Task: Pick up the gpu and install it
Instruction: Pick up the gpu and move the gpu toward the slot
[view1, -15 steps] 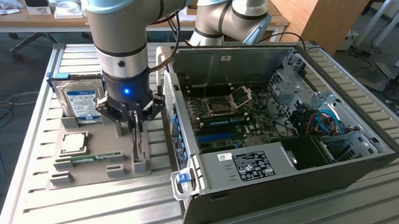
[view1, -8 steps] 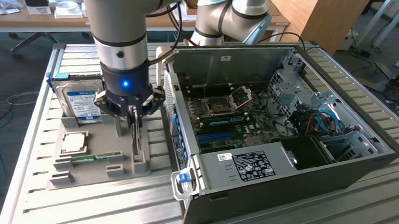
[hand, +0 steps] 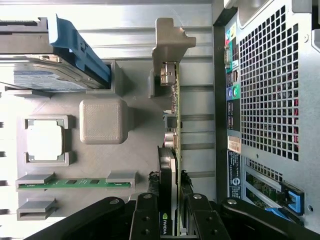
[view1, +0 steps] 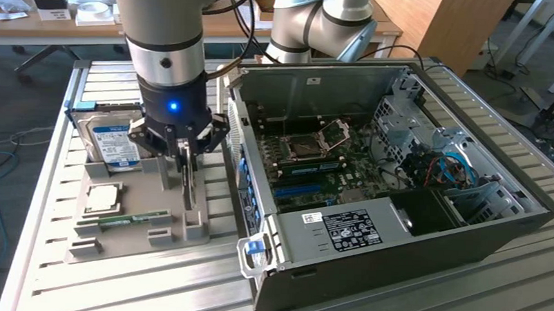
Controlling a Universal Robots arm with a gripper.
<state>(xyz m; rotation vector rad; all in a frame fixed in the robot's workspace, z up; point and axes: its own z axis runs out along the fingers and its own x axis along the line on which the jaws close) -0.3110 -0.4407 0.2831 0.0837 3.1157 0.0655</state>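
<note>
My gripper (hand: 172,216) is clamped on the gpu (hand: 168,170), one finger on each flat face around the middle of its length. The card hangs on edge from my gripper, lifted above the grey tray (view1: 142,192), just beside the open computer case (view1: 348,230) on the exterior view's right. The hard drive (view1: 111,143) and memory stick (view1: 118,221) sit further to the exterior view's left. In my judgement a clean pick needs a straight vertical pull, keeping the card upright so that the bracket clears its post and nothing swings into the case wall.
</note>
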